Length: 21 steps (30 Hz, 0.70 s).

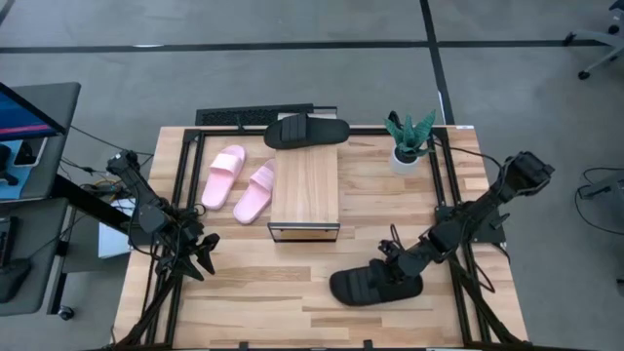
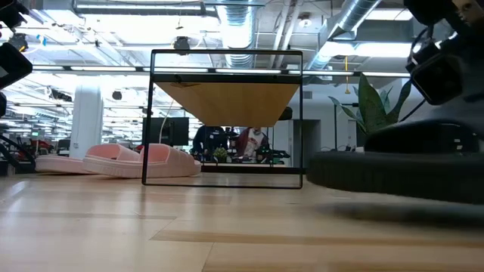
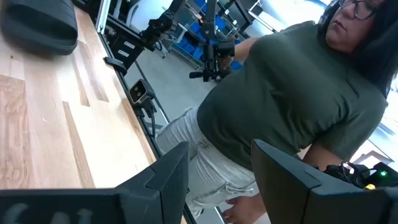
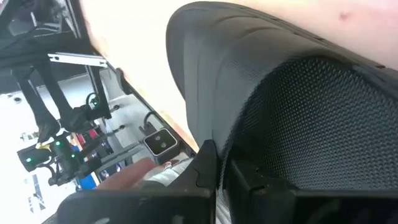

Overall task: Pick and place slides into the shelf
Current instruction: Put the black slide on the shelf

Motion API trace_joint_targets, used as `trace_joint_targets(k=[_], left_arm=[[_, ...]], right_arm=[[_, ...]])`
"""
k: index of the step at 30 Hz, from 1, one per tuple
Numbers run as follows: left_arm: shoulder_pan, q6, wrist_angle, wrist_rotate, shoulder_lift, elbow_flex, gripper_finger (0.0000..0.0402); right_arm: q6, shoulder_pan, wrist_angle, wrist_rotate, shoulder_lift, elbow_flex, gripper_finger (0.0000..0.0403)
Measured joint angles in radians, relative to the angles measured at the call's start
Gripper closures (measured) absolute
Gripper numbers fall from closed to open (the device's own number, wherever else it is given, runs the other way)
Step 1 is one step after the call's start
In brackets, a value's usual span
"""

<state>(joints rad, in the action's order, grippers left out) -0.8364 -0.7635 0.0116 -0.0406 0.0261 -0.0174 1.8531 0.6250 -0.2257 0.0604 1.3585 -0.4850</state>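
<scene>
Right gripper (image 1: 398, 270) pinching strap of black slide (image 1: 375, 285), sole just off table. Shelf (image 1: 305, 190) well ahead-left. Risk: thin strap grip slips, slide swings on lift. Left gripper (image 1: 202, 255) spread, idle.

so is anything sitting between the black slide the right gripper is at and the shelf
Nothing visible. The right gripper is at the black slide near the table's front edge, and bare tabletop lies between it and the shelf. The pink slides lie beside the shelf.

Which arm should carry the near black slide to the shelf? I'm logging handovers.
Right. Its tool is already at the near black slide, seemingly gripping its strap. The left tool hangs open and empty, farther off.
</scene>
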Motion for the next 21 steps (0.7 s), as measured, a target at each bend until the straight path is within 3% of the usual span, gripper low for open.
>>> trace_joint_targets(k=[16, 21], left_arm=[[0.000, 0.000, 0.000, 0.000, 0.000, 0.000, 0.0239], [0.000, 0.000, 0.000, 0.000, 0.000, 0.000, 0.0239]], right_arm=[[-0.066, -0.012, 0.158, -0.012, -0.176, 0.000, 0.0402], [-0.085, -0.017, 0.337, -0.011, -0.261, -0.040, 0.0402]])
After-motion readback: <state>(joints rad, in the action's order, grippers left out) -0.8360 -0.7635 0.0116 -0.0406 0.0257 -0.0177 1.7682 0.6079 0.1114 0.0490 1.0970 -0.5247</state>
